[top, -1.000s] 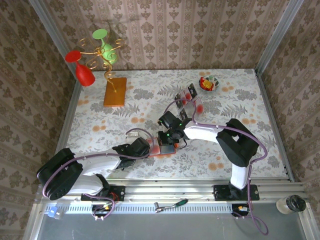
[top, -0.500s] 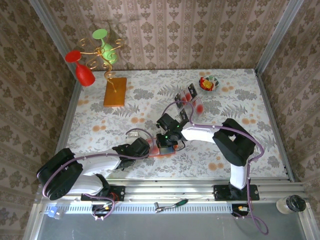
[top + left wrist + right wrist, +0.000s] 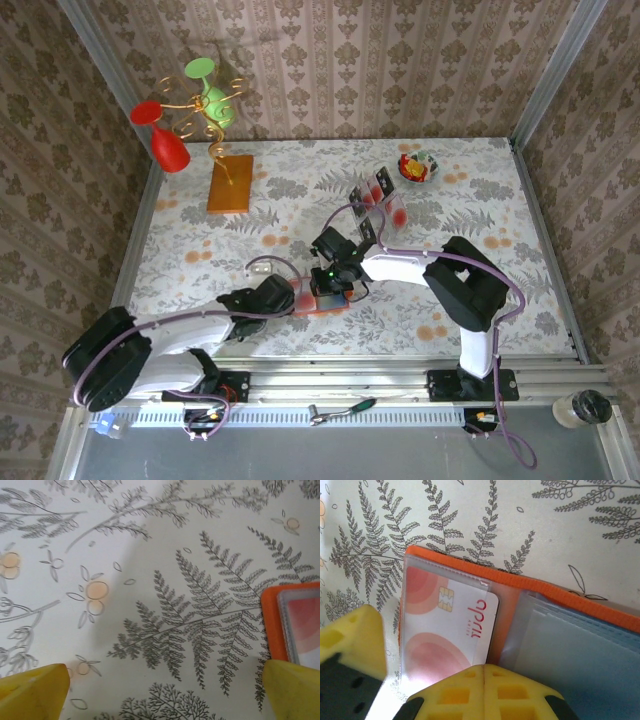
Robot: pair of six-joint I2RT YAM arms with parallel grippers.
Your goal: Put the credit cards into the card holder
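- Worktop [image 3: 200,240]: card holder [image 3: 520,580] lies open at near centre.
- Left gripper [image 3: 165,700]: spread wide, beside the holder's edge.
- Right gripper [image 3: 484,680]: pressed together over the holder.
- Card holder: likely soft, with slippery sleeves; pin its orange edge.
- Credit card [image 3: 455,630]: pale, partly sleeved, likely light and stiff; push its edge.

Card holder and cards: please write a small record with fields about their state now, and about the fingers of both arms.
card holder: lies open, orange rim, grey-blue inside
pale card: inside a clear pocket of the holder, chip visible
other cards: upright in a group, farther from the arms' bases
right fingers: shut, at the pocketed card's near edge
left fingers: open, beside the holder's corner, holding nothing
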